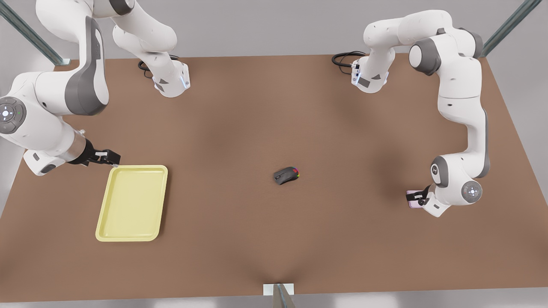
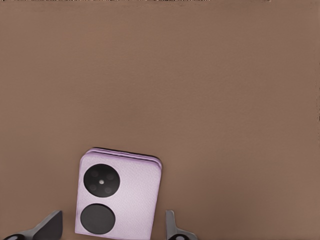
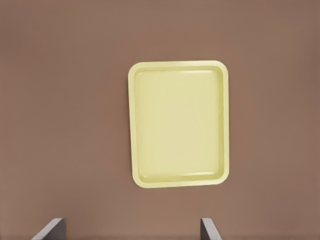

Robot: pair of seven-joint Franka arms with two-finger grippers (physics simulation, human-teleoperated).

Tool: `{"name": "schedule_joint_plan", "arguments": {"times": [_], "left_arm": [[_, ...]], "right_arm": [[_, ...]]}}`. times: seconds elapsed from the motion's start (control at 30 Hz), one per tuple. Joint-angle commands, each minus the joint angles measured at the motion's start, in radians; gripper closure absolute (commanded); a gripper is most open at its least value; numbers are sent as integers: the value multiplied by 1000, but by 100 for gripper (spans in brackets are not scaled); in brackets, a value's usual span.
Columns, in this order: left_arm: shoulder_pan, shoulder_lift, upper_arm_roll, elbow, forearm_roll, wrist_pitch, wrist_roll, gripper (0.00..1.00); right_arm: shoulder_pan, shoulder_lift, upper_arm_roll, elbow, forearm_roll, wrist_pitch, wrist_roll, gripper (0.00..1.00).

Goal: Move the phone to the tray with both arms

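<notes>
The left gripper [image 2: 107, 227] is over the phone [image 2: 118, 197] near the surface [image 1: 274, 107] edge at the front view's right, fingers apart on either side. Close squarely on the phone's smooth, flat lilac sides. The right gripper [image 1: 105, 157], fingers apart, waits beside a corner of the shallow, round-cornered yellow tray [image 3: 178, 123].

Two big glossy white arms [image 1: 460, 92], rounded shells broken by grey joint bands. Round grey caps with tiny dots at the wrists, small black grippers, black cables [image 1: 344, 57] coiled at the bases.
</notes>
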Motion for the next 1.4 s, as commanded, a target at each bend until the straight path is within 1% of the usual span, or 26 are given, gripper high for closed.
{"name": "schedule_joint_plan", "arguments": {"times": [0.0,0.1,0.2,0.23,0.77,0.9,1.07,1.1,1.13,1.17,1.2,1.3,1.33,1.37], "left_arm": [[0,0,0,0,2,28,159,0],[2,6,0,-3,2,28,202,0],[2,15,-2,-13,0,30,200,0],[2,20,-2,-13,-1,63,197,0],[8,27,-2,-3,-1,82,173,0],[8,27,-8,-3,-1,132,171,0],[8,29,-8,-4,0,139,173,0],[8,29,-8,-4,0,139,173,6],[8,35,-8,-4,0,139,173,9],[8,36,-8,-4,0,139,173,10],[8,38,-8,-4,0,140,173,13],[8,36,-8,-3,-1,139,171,12],[8,36,-8,-3,-1,139,167,14],[8,36,-8,-3,0,139,163,20]], "right_arm": [[0,-1,0,1,1,0,7,0],[0,-1,0,1,1,0,7,0],[0,-1,0,-1,1,0,7,0],[0,-1,0,1,1,0,7,0],[-1,7,-1,1,-1,1,6,0],[-1,7,-1,1,-1,1,6,0],[-1,7,-1,1,-1,1,6,0],[-1,7,-1,1,-1,3,6,0],[-1,7,-1,1,-1,1,6,0],[-1,7,-1,1,-1,3,6,0],[-1,7,-1,1,-1,3,6,0],[-1,7,-1,1,-1,3,6,0],[-1,7,-1,1,-1,3,6,0],[-1,7,-1,1,-1,3,6,0]]}}
